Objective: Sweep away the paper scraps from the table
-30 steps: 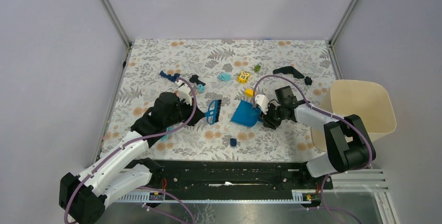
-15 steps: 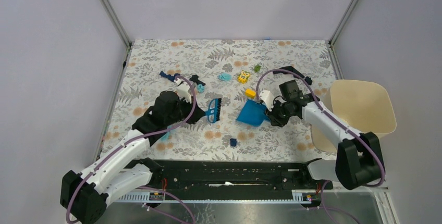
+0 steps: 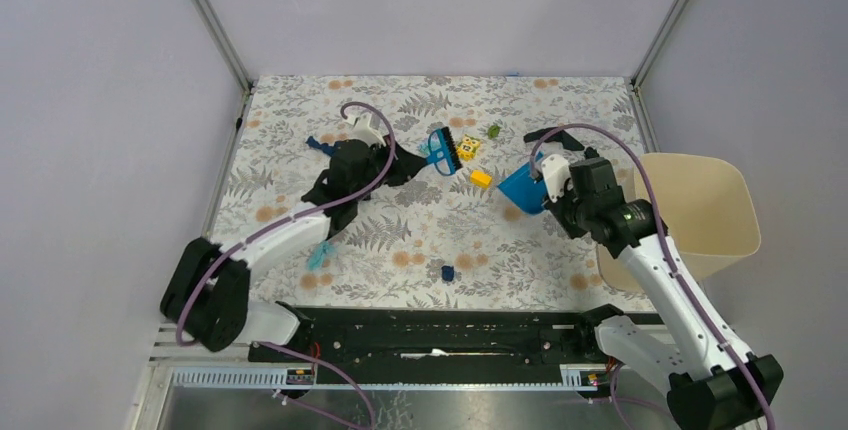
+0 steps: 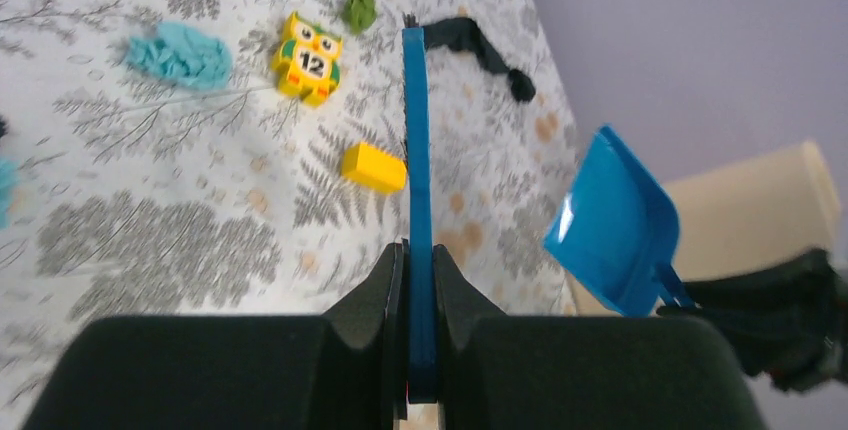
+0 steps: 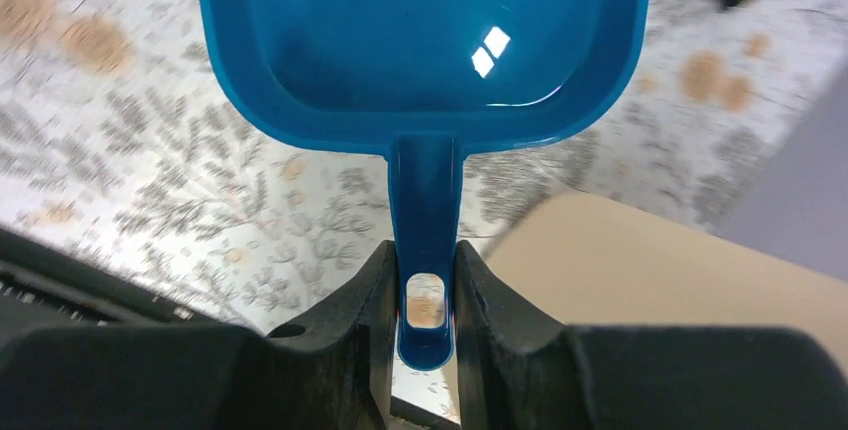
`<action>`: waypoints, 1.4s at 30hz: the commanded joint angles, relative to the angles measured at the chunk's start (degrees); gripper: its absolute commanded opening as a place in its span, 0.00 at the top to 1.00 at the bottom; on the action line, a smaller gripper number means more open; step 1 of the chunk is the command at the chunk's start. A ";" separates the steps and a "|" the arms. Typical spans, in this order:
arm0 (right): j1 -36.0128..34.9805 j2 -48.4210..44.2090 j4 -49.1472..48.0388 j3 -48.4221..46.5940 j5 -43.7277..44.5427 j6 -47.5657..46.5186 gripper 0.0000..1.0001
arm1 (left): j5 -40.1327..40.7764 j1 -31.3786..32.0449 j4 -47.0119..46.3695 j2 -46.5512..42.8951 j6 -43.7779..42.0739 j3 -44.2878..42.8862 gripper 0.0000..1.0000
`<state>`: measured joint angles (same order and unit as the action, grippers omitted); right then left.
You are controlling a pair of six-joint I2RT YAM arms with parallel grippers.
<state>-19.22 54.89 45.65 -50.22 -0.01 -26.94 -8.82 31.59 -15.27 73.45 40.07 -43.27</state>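
Note:
My left gripper [image 4: 418, 260] is shut on the handle of a blue brush [image 3: 443, 148], whose head hangs by the cyan paper scrap [image 4: 180, 53] and the owl toy [image 4: 307, 58]. A green scrap [image 3: 493, 131] lies just beyond it. My right gripper [image 5: 425, 260] is shut on the handle of the blue dustpan [image 5: 420, 40], held tilted above the table [image 3: 300, 110] near the bin; its pan looks empty. A dark blue scrap [image 3: 447, 273] lies near the front edge. Another dark blue scrap [image 3: 322, 144] and a cyan one [image 3: 320, 255] lie by the left arm.
A yellow block [image 3: 481, 178] sits between brush and dustpan. A black curved piece [image 3: 555, 136] lies at the back right. A beige bin [image 3: 695, 205] stands off the table's right edge. Grey walls with metal posts close the back corners.
The left arm swung the brush back and to the right, up to the cyan scrap and owl toy. The right arm lifted the dustpan off the cloth and carried it right, toward the bin.

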 commanded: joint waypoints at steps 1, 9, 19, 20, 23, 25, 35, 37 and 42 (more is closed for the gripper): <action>1.08 -0.52 -2.37 -6.61 14.41 6.66 1.00 | 3.71 0.02 -17.77 8.36 11.62 -4.23 1.00; 5.16 5.72 -9.66 -18.48 15.54 9.71 1.00 | 3.61 6.82 -27.52 22.17 17.37 -9.80 1.00; 8.79 10.40 -16.14 -26.64 17.90 9.86 1.00 | 0.48 14.59 -42.91 50.46 28.58 -30.32 1.00; 9.27 10.67 -16.35 -27.07 17.62 10.33 1.00 | 0.23 15.20 -43.78 53.88 30.15 -34.30 1.00; 10.11 11.78 -16.47 -27.56 16.14 11.34 1.00 | 0.91 17.45 -44.29 62.52 32.46 -43.74 1.00; 10.25 12.29 -16.51 -27.06 15.72 11.48 1.00 | 1.29 18.93 -43.89 68.04 32.61 -50.55 1.00; 12.35 12.13 -18.97 -20.86 14.42 11.27 1.00 | 7.55 22.43 -19.54 93.34 37.53 -93.83 1.00; 12.47 12.04 -19.02 -20.04 13.38 11.52 1.00 | 13.37 23.18 -14.60 92.38 38.99 -93.84 1.00; 12.46 11.76 -18.87 -19.01 12.47 12.87 1.00 | 20.20 25.00 -5.15 90.66 37.92 -97.37 1.00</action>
<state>-7.05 67.64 29.19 -69.56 13.89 -16.10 2.72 55.81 -28.69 166.69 76.53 -136.07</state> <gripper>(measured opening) 0.290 0.121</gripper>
